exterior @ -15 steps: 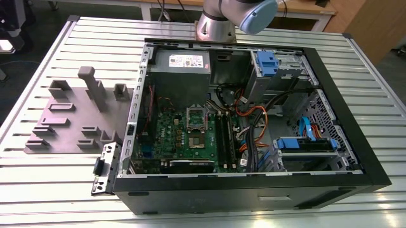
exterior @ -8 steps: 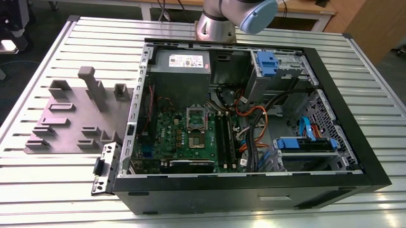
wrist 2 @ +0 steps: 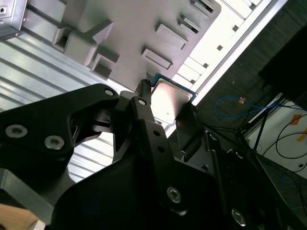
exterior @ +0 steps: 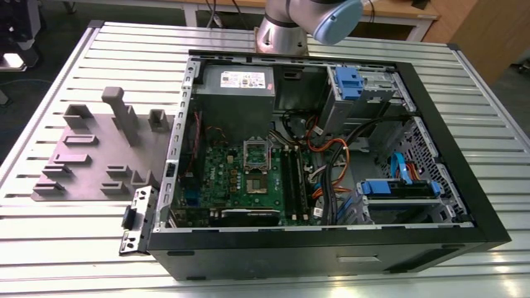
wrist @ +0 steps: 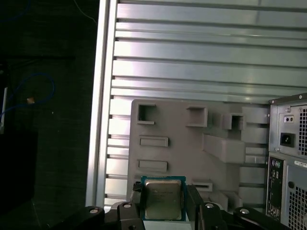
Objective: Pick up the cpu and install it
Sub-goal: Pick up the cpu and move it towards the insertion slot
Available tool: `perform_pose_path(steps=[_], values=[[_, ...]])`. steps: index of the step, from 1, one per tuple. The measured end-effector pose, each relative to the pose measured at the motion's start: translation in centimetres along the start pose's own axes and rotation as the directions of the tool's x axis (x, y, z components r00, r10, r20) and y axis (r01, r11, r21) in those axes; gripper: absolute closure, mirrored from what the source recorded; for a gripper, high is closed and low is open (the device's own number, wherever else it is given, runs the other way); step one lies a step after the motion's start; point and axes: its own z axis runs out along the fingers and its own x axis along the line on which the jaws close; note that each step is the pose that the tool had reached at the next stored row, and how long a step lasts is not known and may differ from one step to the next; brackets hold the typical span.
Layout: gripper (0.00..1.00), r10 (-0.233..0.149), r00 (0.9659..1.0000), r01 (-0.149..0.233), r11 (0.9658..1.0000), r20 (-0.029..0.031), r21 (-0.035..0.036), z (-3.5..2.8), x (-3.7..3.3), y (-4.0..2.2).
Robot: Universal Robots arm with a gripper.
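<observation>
**DESK:** What is shown, and where is the cpu?

**FIELD:** One cpu, metal lid facing the first wrist view, is gripped by two opposite edges in the arm's gripper. The jaws are drawn in and pinching the chip, not spread. It hangs over the grey fixture plate and looks lifted clear of it. In the exterior view that plate lies at nine o'clock from the open tower case, and the arm's base stands at twelve o'clock.

**DESK:** What could go wrong from here?

**FIELD:** As I judge it, the hold is on thin edges only, so a jolt could tilt or drop the chip. The socket sits mid-motherboard, with orange cables at its three o'clock and case walls all round. If the chip went down askew or wrongly turned, it could bend the contacts. A wide approach could snag the wiring.

**DESK:** The count?

**FIELD:** One cpu, one gripper with two fingers, one fixture plate, one case, one motherboard, one socket and one slotted metal table.
</observation>
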Motion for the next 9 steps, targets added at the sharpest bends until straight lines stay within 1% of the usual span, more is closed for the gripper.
perform_pose_path(steps=[9], values=[[0.55, 0.000, 1.0000, 0.000, 1.0000, 0.0001, 0.0000, 0.00, -0.32, -0.06]])
